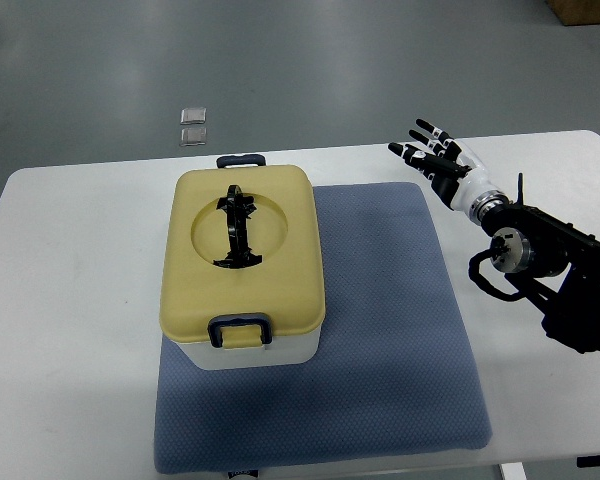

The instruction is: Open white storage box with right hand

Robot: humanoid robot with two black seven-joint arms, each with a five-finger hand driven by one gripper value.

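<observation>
Yellow-lidded white storage box (248, 345), textured blue mat (380, 330), white table (80, 300).

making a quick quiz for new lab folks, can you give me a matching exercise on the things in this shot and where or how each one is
Things:
1. lid
2. right hand
3. mat
4. front latch

Descriptions:
A. dark, at the box edge nearest the camera
B. blue-grey, spread flat under the box
C. pale yellow, closed, black handle running across its round recess
D. open, fingers spread, off to the right of the box, touching nothing

Pairs: 1-C, 2-D, 3-B, 4-A
</observation>
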